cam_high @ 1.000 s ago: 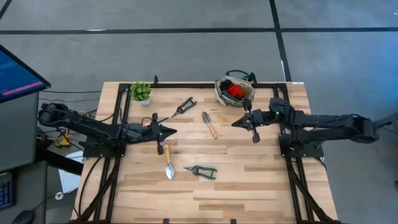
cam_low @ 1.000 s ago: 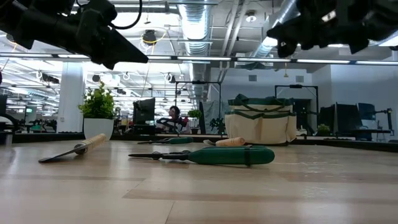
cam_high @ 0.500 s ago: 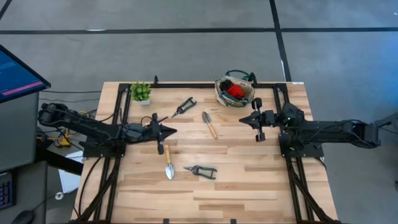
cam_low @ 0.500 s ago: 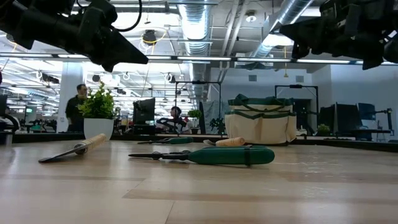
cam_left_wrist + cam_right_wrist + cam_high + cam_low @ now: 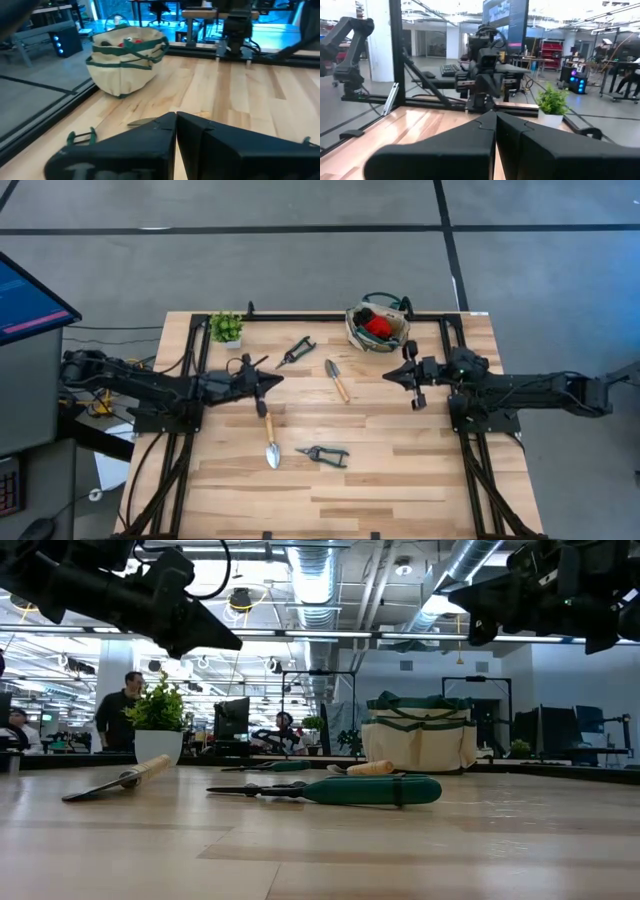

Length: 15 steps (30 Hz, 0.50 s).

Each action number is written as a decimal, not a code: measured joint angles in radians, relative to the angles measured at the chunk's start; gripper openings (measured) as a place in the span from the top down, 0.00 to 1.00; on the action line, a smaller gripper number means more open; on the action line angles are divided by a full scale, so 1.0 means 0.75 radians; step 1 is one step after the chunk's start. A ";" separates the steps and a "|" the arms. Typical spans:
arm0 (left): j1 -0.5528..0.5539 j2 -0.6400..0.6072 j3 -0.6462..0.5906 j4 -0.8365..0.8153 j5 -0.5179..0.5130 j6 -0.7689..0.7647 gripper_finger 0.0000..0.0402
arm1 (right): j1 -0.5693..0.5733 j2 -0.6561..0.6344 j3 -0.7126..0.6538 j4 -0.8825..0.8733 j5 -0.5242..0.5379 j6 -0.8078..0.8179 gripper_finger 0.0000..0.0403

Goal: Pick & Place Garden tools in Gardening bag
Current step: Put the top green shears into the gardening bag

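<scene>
The beige gardening bag (image 5: 378, 327) with green trim stands at the far edge, a little right of the middle, something red inside it. It also shows in the left wrist view (image 5: 127, 60). On the table lie a wooden-handled trowel (image 5: 337, 380), a second trowel (image 5: 269, 437) and two pairs of green-handled pruners. My left gripper (image 5: 275, 380) is shut and empty, in the air left of the middle trowel. My right gripper (image 5: 387, 377) is shut and empty, in the air to the right of that trowel and on the near side of the bag.
A small green potted plant (image 5: 226, 327) stands at the far left. Black frame rails run along the table's far, left and right edges. Bare wood lies along the near edge. A person stands in the room behind the plant (image 5: 120, 705).
My left gripper has gone a little toward the table's far edge. My right gripper has drawn back a little toward the table's right edge, its arm now lying straighter. No tool has moved.
</scene>
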 joint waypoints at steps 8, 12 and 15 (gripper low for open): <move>0.094 0.002 0.000 0.002 -0.026 0.019 0.99 | 0.021 0.001 0.000 -0.008 0.001 0.000 1.00; 0.140 0.057 0.009 0.001 -0.027 0.022 0.99 | 0.020 0.001 0.000 -0.008 0.003 0.000 1.00; 0.154 0.151 0.054 0.009 -0.011 0.022 0.99 | 0.019 0.001 0.000 -0.008 0.004 -0.004 1.00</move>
